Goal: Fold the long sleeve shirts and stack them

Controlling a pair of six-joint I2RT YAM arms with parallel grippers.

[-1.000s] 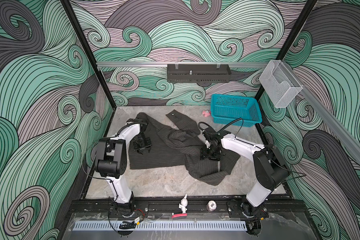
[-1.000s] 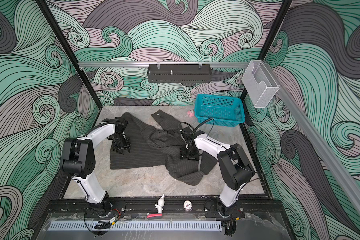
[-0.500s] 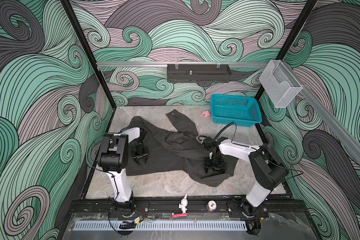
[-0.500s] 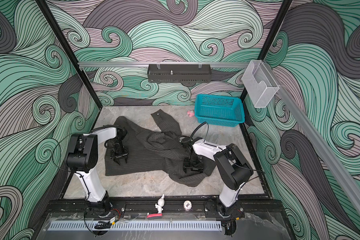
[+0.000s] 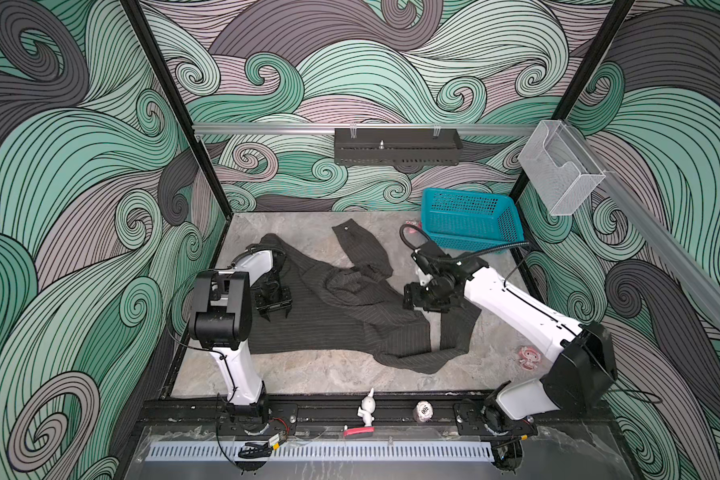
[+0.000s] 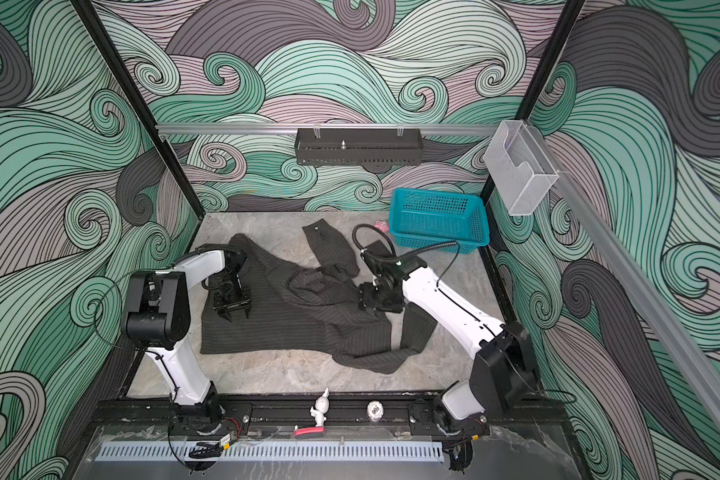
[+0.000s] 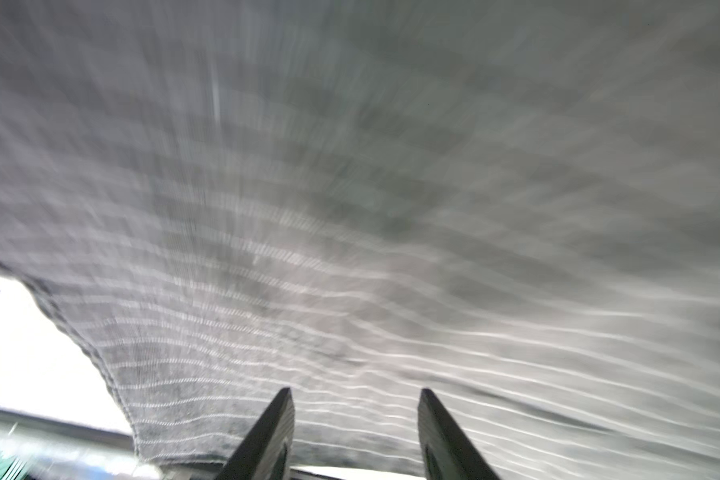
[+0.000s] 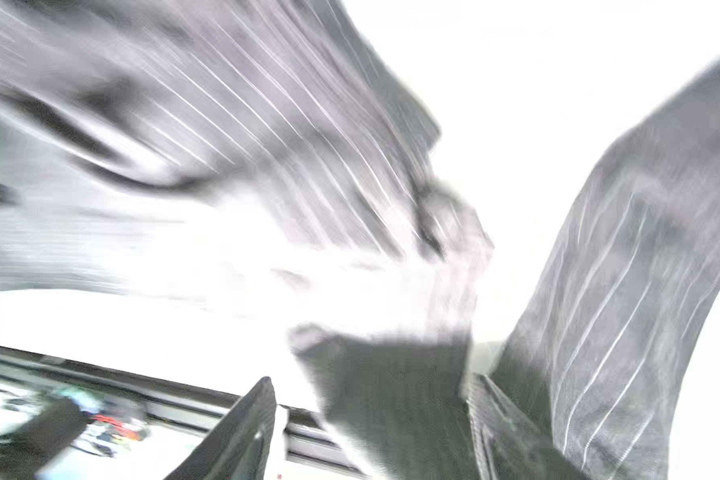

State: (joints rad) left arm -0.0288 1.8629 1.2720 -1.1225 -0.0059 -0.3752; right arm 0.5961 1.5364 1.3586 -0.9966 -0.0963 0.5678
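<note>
The long sleeve shirt (image 5: pixel 341 328) lies rumpled across the middle of the table (image 5: pixel 308 374), one sleeve reaching toward 12 o'clock, with the left gripper (image 5: pixel 278 318) half-spread, holding nothing, over its 9 o'clock side and the right gripper (image 8: pixel 371 380) spread wide at its 3 o'clock edge.

My left hand (image 5: pixel 277 317) has slid toward the front rail across the shirt (image 5: pixel 333 328), and its fingers now stand wider apart over flat cloth. The shirt's near hem lies closer to the front edge of the worktop (image 5: pixel 308 376) than a second ago. My right hand (image 5: pixel 412 300), which dipped forward half a second back, sits farther back again, its elbow swung out to the right.
</note>
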